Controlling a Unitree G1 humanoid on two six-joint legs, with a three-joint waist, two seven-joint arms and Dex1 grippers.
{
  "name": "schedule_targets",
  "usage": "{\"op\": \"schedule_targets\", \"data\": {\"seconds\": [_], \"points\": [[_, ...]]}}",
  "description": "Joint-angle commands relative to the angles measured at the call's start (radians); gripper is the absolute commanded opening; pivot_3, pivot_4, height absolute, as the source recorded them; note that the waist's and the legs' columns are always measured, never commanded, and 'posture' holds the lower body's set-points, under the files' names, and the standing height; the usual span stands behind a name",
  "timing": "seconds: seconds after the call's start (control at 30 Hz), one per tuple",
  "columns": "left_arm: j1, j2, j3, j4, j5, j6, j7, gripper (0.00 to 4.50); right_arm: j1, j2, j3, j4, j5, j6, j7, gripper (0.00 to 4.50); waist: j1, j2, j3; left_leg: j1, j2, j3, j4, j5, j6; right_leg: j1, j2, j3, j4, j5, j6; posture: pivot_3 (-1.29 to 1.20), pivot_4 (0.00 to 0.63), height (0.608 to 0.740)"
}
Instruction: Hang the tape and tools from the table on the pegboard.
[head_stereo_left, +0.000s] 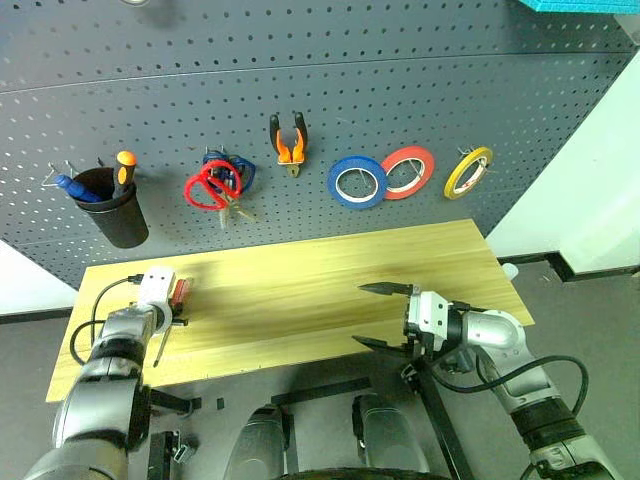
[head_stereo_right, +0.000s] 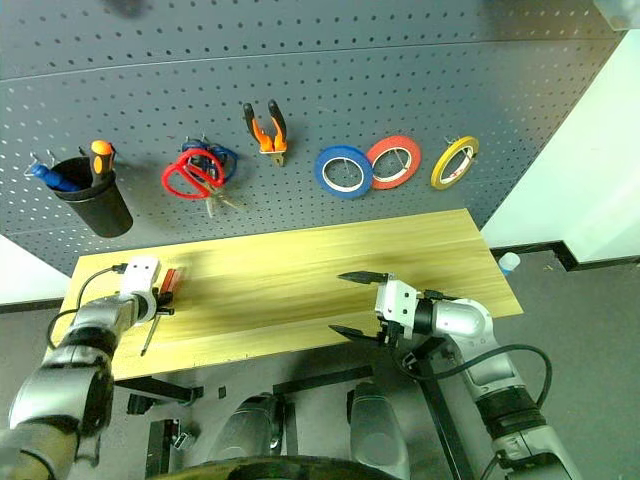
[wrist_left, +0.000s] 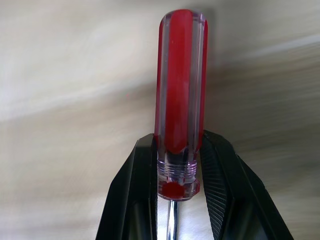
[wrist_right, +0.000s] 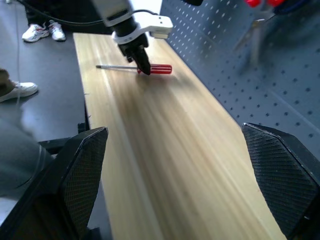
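The slim screwdriver (wrist_left: 180, 85) has a red handle and lies at the left end of the light wooden table (head_stereo_left: 300, 290). My left gripper (head_stereo_left: 176, 316) is shut on the handle's lower end, next to the metal shaft. The right gripper (head_stereo_left: 385, 315) hangs open near the table's front right, pointing left, with nothing between its fingers. On the dark grey pegboard (head_stereo_left: 400, 90) hang the yellow tape (head_stereo_left: 450, 188) at the right, the orange-and-black pliers (head_stereo_left: 288, 145) in the middle and the red-handled scissors (head_stereo_left: 214, 186) left of them.
A blue tape roll (head_stereo_left: 333, 182) and a red-orange roll (head_stereo_left: 408, 150) hang between the pliers and the yellow tape. A black cup (head_stereo_left: 115, 215) with a blue-handled and an orange-capped tool hangs at the far left. A person's shoes (wrist_right: 42, 32) stand beyond the table's left end.
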Motion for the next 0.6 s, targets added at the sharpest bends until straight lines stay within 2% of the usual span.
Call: {"op": "schedule_targets", "data": {"seconds": [0.03,0.1,0.2,0.27,0.37,0.47,0.6], "points": [[0.174,0.000,0.078,-0.410,-0.157,-0.150,-0.160,0.84,-0.056,0.040,-0.038,-0.038,0.064,-0.042,-0.017,4.50,0.004,-0.001,0.000,0.000,0.000,0.000,0.000,0.000,0.000,0.000,0.000,0.000,0.000,0.000,0.000,-0.07,0.084,0.740],[0.282,-0.006,0.106,-0.589,-0.235,-0.234,-0.249,0.84,-0.076,0.055,-0.039,-0.030,0.082,-0.043,-0.009,4.50,0.009,-0.001,-0.002,0.000,0.000,0.000,0.000,0.000,0.000,0.000,-0.001,0.000,-0.001,-0.001,-0.003,-0.07,0.081,0.740],[0.322,-0.032,0.184,-0.768,-0.408,-0.242,-0.307,0.84,-0.111,0.076,-0.039,-0.018,0.106,-0.032,-0.004,4.50,0.026,0.000,-0.005,-0.001,-0.001,0.000,0.000,0.000,0.000,0.001,-0.002,0.000,-0.004,-0.003,-0.005,-0.05,0.077,0.740],[0.300,-0.053,0.230,-0.834,-0.510,-0.228,-0.306,0.84,-0.127,0.086,-0.041,-0.015,0.117,-0.022,-0.003,4.50,0.032,0.002,-0.007,-0.001,0.000,0.000,0.000,0.000,0.000,0.002,-0.002,-0.001,-0.004,-0.003,-0.004,-0.04,0.073,0.740],[0.167,-0.063,0.326,-0.927,-0.688,-0.210,-0.248,0.84,-0.153,0.097,-0.038,-0.012,0.127,-0.014,0.004,4.50,0.034,0.002,-0.010,0.000,0.000,0.000,0.001,0.000,0.000,0.003,-0.002,-0.002,-0.004,-0.005,-0.002,-0.04,0.068,0.740],[0.093,-0.043,0.355,-0.921,-0.684,-0.220,-0.224,0.84,-0.167,0.102,-0.038,-0.006,0.129,-0.010,0.009,4.50,0.030,0.003,-0.014,0.000,0.000,0.000,0.002,0.000,0.000,0.003,-0.001,-0.002,-0.003,-0.004,-0.001,-0.04,0.064,0.740],[-0.049,0.029,0.387,-0.822,-0.549,-0.294,-0.144,0.84,-0.174,0.108,-0.042,-0.015,0.137,0.001,0.011,4.50,0.027,0.006,-0.017,0.001,-0.001,0.003,0.001,0.000,0.000,0.004,0.000,0.000,-0.003,-0.002,-0.001,-0.05,0.061,0.740]]}}
